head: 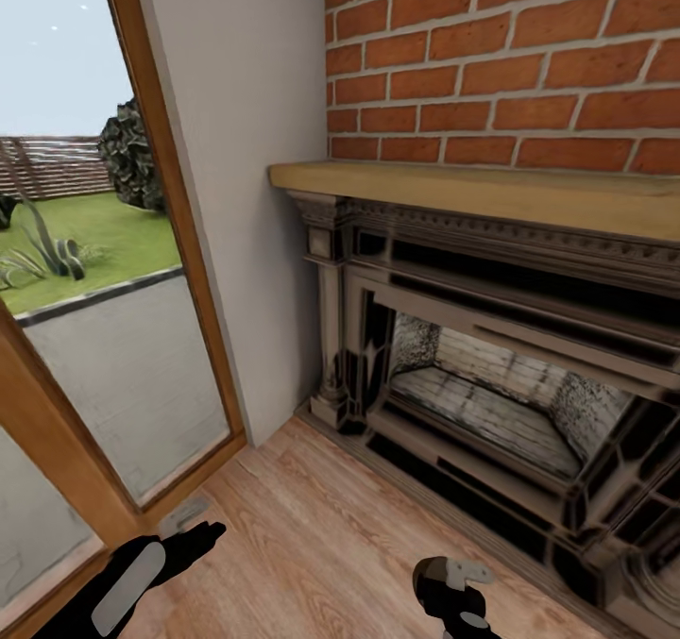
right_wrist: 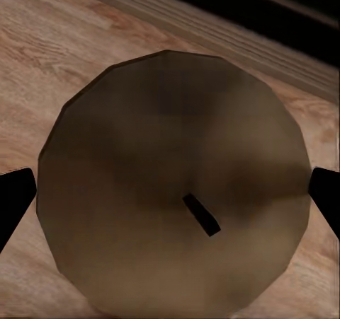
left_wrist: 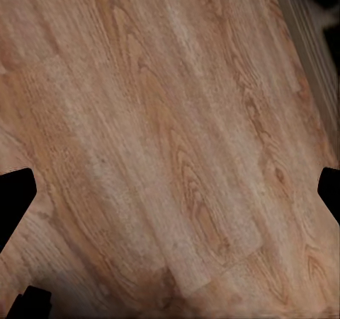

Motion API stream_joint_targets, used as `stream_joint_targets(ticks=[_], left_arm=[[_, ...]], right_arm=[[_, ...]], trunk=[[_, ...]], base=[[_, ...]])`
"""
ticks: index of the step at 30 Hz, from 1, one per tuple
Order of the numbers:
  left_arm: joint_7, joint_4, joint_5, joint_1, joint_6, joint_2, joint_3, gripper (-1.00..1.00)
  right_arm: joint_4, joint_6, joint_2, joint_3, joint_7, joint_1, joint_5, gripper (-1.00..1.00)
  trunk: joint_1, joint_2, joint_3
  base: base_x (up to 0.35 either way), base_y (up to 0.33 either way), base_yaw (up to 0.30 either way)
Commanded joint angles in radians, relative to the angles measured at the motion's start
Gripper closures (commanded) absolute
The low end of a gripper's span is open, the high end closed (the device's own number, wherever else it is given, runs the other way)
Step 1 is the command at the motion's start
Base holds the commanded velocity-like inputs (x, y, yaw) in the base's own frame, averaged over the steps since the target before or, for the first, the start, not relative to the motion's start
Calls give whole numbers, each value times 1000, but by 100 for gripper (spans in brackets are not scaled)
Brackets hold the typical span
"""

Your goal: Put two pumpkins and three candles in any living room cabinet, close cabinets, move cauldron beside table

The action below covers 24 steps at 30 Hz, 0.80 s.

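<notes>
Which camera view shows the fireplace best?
The head view: it shows the fireplace opening and wooden mantel below the brick wall. The wrist views catch a dark strip, probably its base, beyond the wooden floor.

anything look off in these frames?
Nothing stands out. The fireplace and mantel look intact, and the wood floor shows no spill. A round brownish object sits under the right gripper; I cannot identify it.

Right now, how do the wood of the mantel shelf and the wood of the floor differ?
The mantel shelf is a plain, pale yellowish slab with little grain; the floor is warmer reddish-brown planking with strong swirling grain. The shelf sits under the brick wall above the dark fireplace; the floor runs along the fireplace's base. Both are light wood tones.
</notes>
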Motion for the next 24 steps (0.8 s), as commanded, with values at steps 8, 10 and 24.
stream_joint_targets(ticks=[8,10,24], left_arm=[[8,-2,11,0,0,2,-4,-100],[8,-2,10,0,0,2,-4,-100],[8,-2,11,0,0,0,-4,-100]], right_arm=[[0,-5,1,9,-4,-1,-9,100],[0,-5,0,9,-4,-1,-9,100],[0,-3,1,9,-1,-1,-9,100]], trunk=[[-31,55,29],[-39,69,36],[-92,167,88]], base=[[-64,0,-279],[-4,0,-279],[-81,0,-279]])
